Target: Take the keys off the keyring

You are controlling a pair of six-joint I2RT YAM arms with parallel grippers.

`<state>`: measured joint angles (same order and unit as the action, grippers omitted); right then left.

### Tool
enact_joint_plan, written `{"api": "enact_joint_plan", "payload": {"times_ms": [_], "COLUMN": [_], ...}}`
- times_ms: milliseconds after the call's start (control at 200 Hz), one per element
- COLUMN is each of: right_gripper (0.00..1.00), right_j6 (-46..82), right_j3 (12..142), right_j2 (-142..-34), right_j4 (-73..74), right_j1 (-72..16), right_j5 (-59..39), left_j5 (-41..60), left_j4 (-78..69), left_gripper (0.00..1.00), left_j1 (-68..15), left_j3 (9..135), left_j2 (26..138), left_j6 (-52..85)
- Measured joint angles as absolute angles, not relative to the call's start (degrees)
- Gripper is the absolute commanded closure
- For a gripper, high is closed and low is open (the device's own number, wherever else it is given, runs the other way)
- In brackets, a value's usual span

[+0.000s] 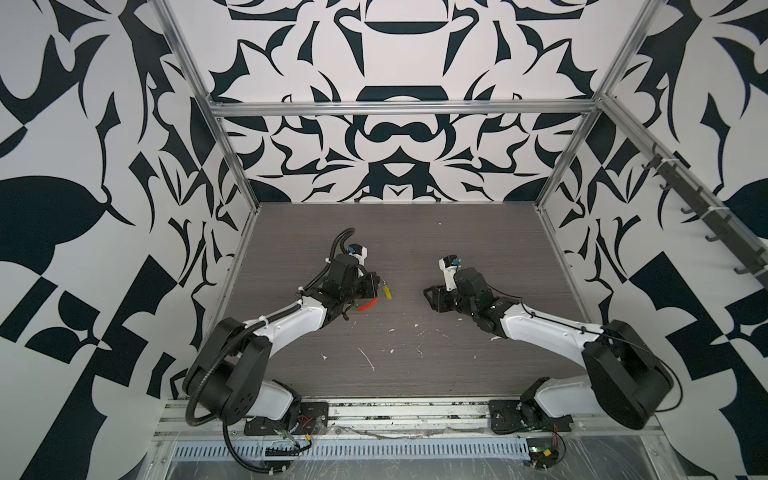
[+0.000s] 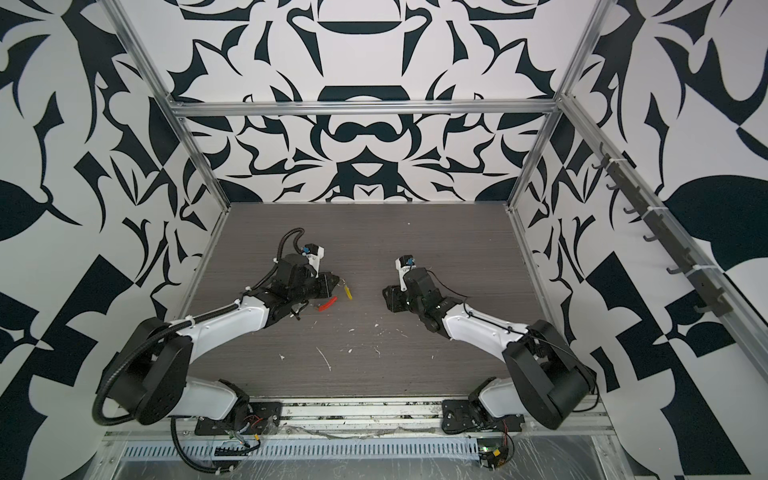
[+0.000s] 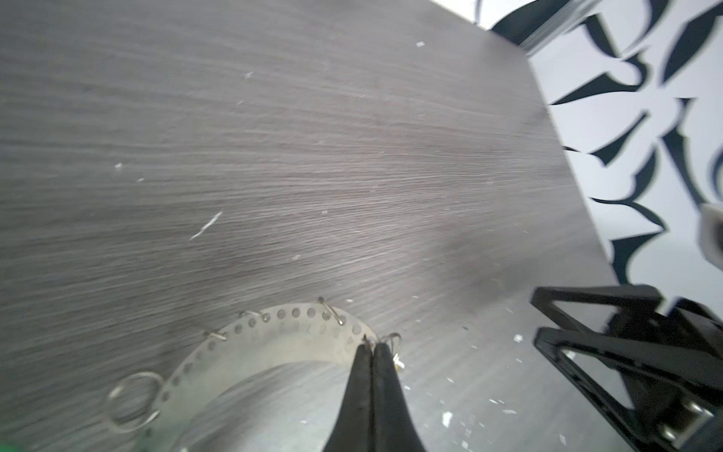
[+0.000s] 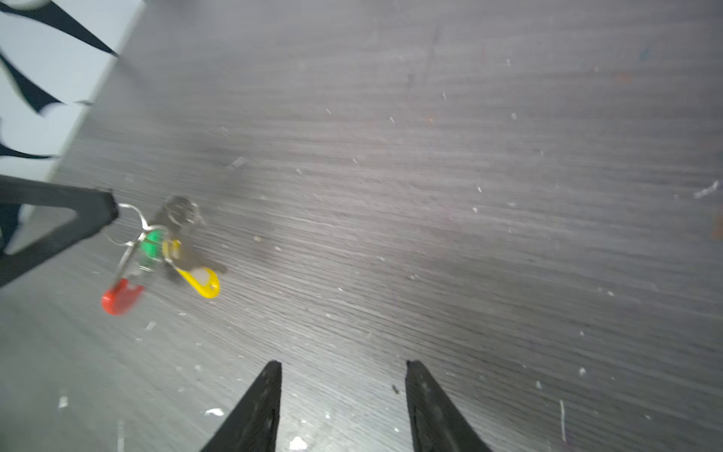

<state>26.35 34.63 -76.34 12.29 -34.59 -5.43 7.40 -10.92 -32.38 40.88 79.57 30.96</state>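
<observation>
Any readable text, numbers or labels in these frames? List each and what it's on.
Nothing can be quoted.
Faint stamped marks, likely digits, beside the hole row on the keyring arc: too blurred to read.
yellow tag, pale label window: no writing made out.
green tag and red tag: blurred, no text seen.
walls: black-and-white pattern only, no lettering.

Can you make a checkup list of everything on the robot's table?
Surface: grey wood-grain table.
Job's things: keyring, a holed metal plate with small rings; green tag, yellow tag, red tag and grey key attached.
Clutter: white scraps scattered toward the front.
Grippers: left gripper shut on the keyring; right gripper open, holding nothing.
Cables: black hose along the left arm.
Surroundings: black-and-white patterned walls, metal frame.
</observation>
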Motion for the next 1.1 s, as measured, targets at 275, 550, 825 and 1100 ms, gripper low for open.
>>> {"api": "enact_joint_plan", "payload": {"times_ms": [275, 550, 825, 1100], "right_gripper": [0.41, 0.41, 0.55, 0.64], "right_j6": [28.1, 28.4, 27.83, 28.29], "right_j3": [29.63, 30.39, 38.85, 39.53], "right_j2": [-67.4, -54.87, -53.36, -55.86], "right_j4": [21.78, 23.77, 18.96, 16.29], "right_j1": [-34.59, -34.59, -34.59, -34.59], "right_j5": [-13.19, -23.11, -32.25, -40.36], "left_j5": [11.57, 13.26, 15.55, 17.45], "left_j4": [-10.0, -7.79, -7.46, -7.44], "left_gripper": [1.0, 1.0, 1.0, 1.0], "left_j1": [-36.56, -42.96, -45.8, -46.15], "left_j3": [41.01, 43.7, 44.69, 44.71], "left_j2": [70.48, 62.98, 59.64, 56.77], "left_j6": [28.21, 23.79, 20.86, 19.79]}}
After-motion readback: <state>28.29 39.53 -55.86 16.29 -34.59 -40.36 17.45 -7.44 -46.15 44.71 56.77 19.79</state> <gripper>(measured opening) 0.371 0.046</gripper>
